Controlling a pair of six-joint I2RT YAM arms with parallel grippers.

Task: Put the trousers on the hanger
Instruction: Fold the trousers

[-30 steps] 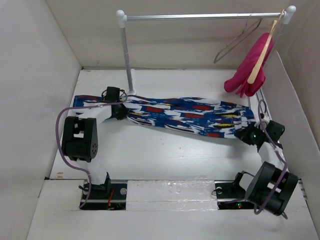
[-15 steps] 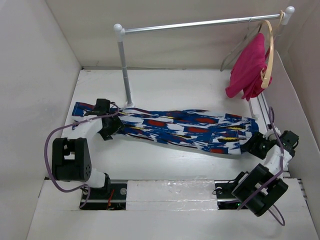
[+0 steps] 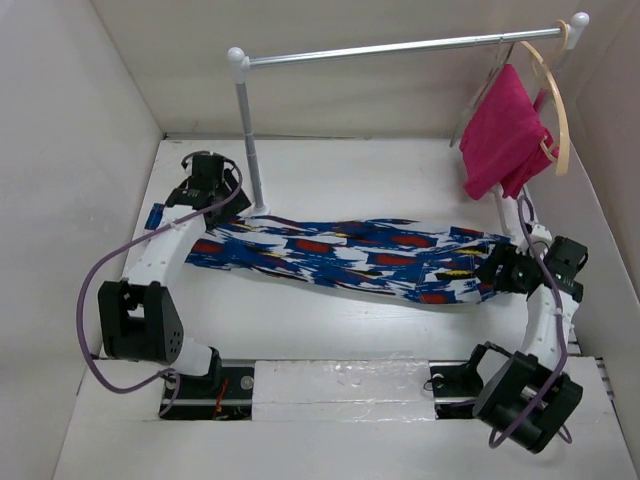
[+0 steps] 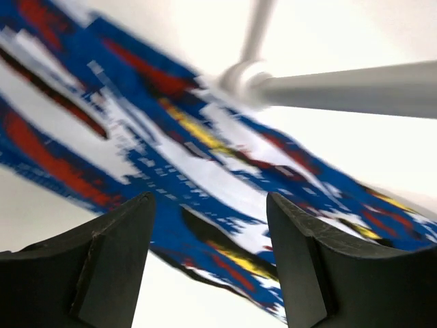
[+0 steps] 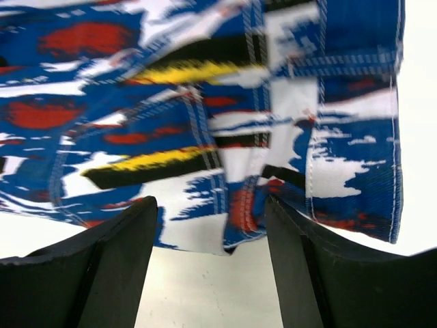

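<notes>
- trousers (image 3: 350,255) are lying flat on the worktop (image 3: 330,320), left end effector (image 4: 209,205) and right end effector (image 5: 210,205) both gaping empty
- hanger (image 3: 478,100) is dangling beside the pink garment (image 3: 505,130), so snagging that is looking likely

The trousers (image 3: 340,255) are laid flat across the table (image 3: 400,165) from 9 to 3 o'clock. A rack post (image 3: 250,140) is set just behind them at 11 o'clock, its rail (image 3: 400,47) carried overhead toward 2 o'clock, where the hanger (image 3: 478,100) is hung just left of a garment (image 3: 505,130) on a second hanger (image 3: 563,120).
</notes>
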